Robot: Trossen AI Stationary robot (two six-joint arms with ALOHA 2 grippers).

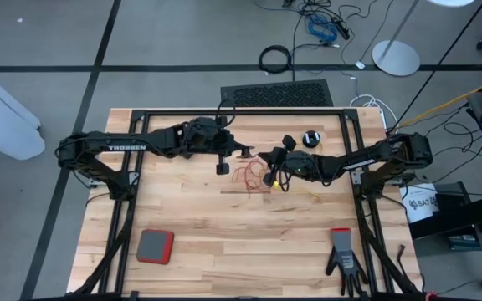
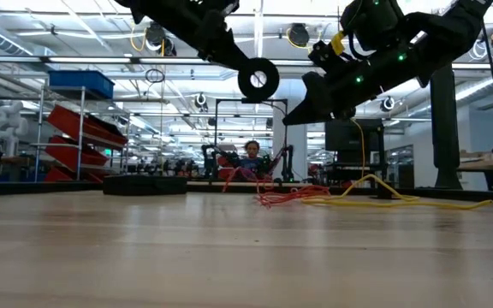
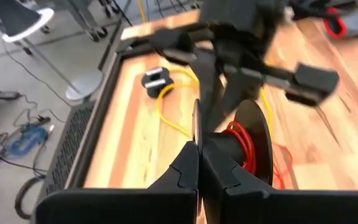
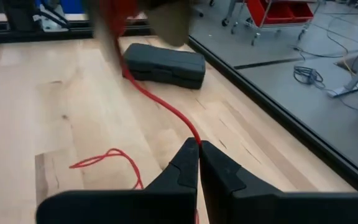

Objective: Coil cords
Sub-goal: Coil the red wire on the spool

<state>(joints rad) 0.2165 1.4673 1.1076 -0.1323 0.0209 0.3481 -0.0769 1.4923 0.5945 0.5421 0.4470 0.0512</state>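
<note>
My left gripper (image 1: 243, 154) is above the table's middle, shut on a small black reel (image 2: 258, 79) with red cord (image 3: 238, 143) wound on its core. My right gripper (image 1: 264, 165) is just right of the reel, shut on the same red cord (image 4: 166, 109). The rest of that cord lies in loose loops on the table (image 1: 245, 176). The yellow cord (image 2: 375, 195) lies loose on the wood. It runs to a second black reel (image 1: 310, 138) lying flat near the far edge. My left gripper pinches the edge of one reel flange (image 3: 197, 127) between its two fingers, which slant down from the table's left. The reel is lifted clear of the table and stands on edge, its flat face (image 2: 258, 79) toward the near side. My right gripper pinches the red cord as a single strand (image 4: 194, 138) between its fingertips, coming from the table's right and slanting a little down. The cord runs fairly straight from the fingers up to the reel (image 4: 123, 18). Behind the fingers it drops slack to the loops on the table (image 4: 104, 158).
A dark flat case (image 4: 163, 65) lies on the wood beyond the cords. A grey pad with a red rim (image 1: 155, 245) sits near the front left and a black glove (image 1: 344, 259) near the front right. A black frame (image 1: 350, 150) borders the table.
</note>
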